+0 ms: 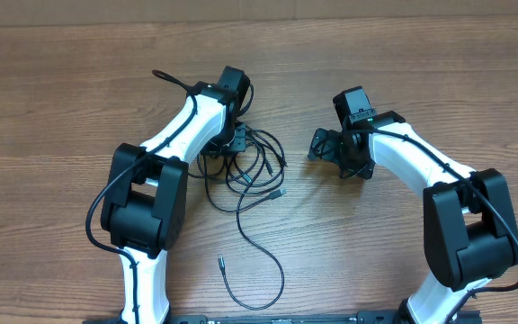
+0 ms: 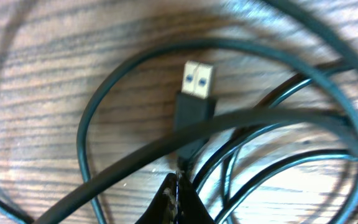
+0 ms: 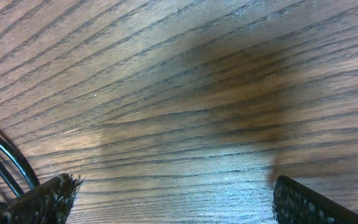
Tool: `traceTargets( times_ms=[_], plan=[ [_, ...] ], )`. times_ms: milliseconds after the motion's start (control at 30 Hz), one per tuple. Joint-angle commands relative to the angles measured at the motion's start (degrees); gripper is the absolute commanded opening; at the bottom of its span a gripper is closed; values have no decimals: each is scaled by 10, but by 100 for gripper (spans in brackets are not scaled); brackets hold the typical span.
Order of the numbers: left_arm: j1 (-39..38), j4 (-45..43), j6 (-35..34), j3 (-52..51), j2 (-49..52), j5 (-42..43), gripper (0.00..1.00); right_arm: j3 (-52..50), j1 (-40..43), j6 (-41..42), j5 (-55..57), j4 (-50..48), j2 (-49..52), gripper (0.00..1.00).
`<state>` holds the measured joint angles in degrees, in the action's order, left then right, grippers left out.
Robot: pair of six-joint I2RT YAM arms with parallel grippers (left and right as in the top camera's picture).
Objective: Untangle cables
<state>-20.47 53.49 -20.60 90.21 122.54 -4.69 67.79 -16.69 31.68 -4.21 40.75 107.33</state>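
Observation:
The thin black cables (image 1: 245, 166) lie in a loose tangle on the wooden table, left of centre. One long cord trails toward the front and ends in a small plug (image 1: 221, 264). Another silver-tipped plug (image 1: 280, 193) lies at the tangle's right side. My left gripper (image 1: 232, 146) is down in the tangle. In the left wrist view its fingers (image 2: 178, 186) are pressed together on the cord just behind a USB plug (image 2: 196, 93). Several cable loops (image 2: 278, 118) cross around it. My right gripper (image 1: 326, 148) is open just right of the tangle, over bare wood (image 3: 179, 186). Cables (image 3: 5, 165) show at its left edge.
The wooden table (image 1: 421, 63) stretches in all directions around the arms. A thicker black arm cable (image 1: 171, 79) loops behind the left wrist. Both arm bases stand at the front edge.

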Motion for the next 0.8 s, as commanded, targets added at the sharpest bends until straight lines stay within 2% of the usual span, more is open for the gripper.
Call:
traceTargets(
  times_ms=[0, 200, 267, 433, 767],
  plan=[
    [2, -10, -2, 12, 2, 18, 4, 8, 0, 0, 5, -2, 2, 100],
    [2, -26, -2, 8, 7, 28, 5, 8, 0, 0, 5, -2, 2, 100],
    [2, -31, -2, 8, 10, 28, 9, 8, 0, 0, 5, -2, 2, 100],
    [3, -33, -2, 8, 17, 26, 13, 8, 0, 0, 5, -2, 2, 100],
    [3, -30, -2, 3, 19, -29, 13, 8, 0, 0, 5, -2, 2, 100]
  ],
)
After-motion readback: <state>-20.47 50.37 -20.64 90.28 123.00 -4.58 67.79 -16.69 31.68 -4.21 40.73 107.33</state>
